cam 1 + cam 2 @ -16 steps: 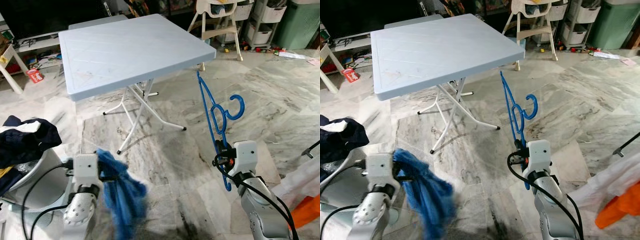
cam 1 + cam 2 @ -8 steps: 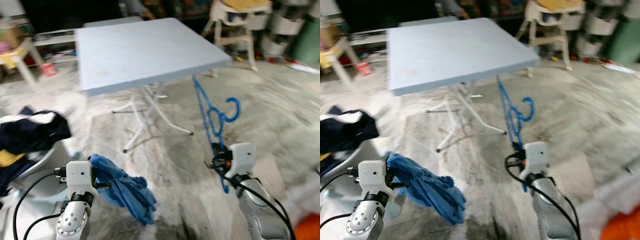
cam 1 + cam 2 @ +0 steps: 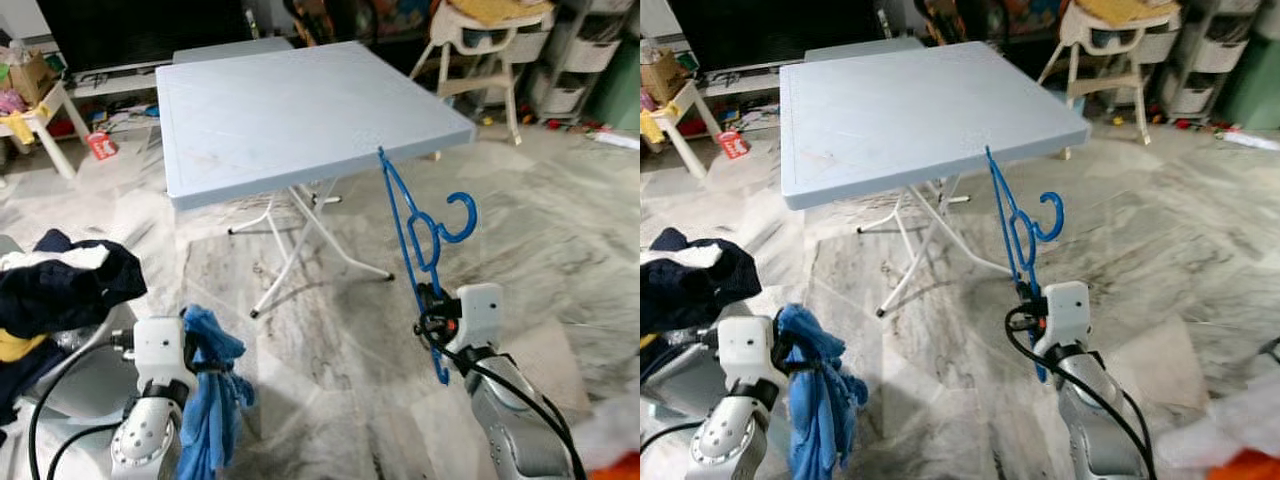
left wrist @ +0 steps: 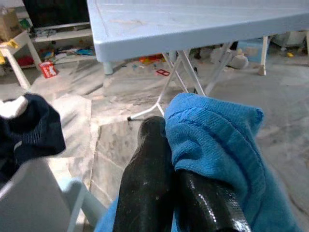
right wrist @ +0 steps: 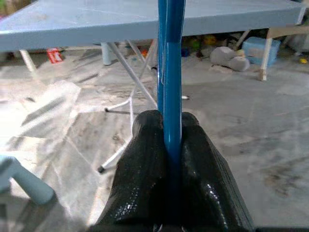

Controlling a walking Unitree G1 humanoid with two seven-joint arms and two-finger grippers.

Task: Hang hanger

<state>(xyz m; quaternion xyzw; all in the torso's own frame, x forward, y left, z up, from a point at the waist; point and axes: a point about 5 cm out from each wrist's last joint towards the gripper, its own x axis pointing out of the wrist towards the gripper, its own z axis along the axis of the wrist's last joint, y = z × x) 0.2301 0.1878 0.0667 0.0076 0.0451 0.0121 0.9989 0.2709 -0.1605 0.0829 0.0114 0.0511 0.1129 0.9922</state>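
Robot holding a blue hanger [image 3: 424,238] and blue cloth [image 3: 208,400].
Right hand [image 3: 432,312] pinches the stiff, light hanger's shoulder; left hand [image 4: 161,159] pinches soft cloth.

The blue cloth [image 3: 210,400] runs off the picture's lower edge at 6 o'clock, so its length is unknown. The dark clothes pile [image 3: 60,285] is cut at 9 o'clock. Shelf clutter [image 3: 560,60] behind the table [image 3: 300,110] looks too small to identify.

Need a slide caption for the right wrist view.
Right gripper shut on a blue hanger, held upright facing the pale blue folding table.
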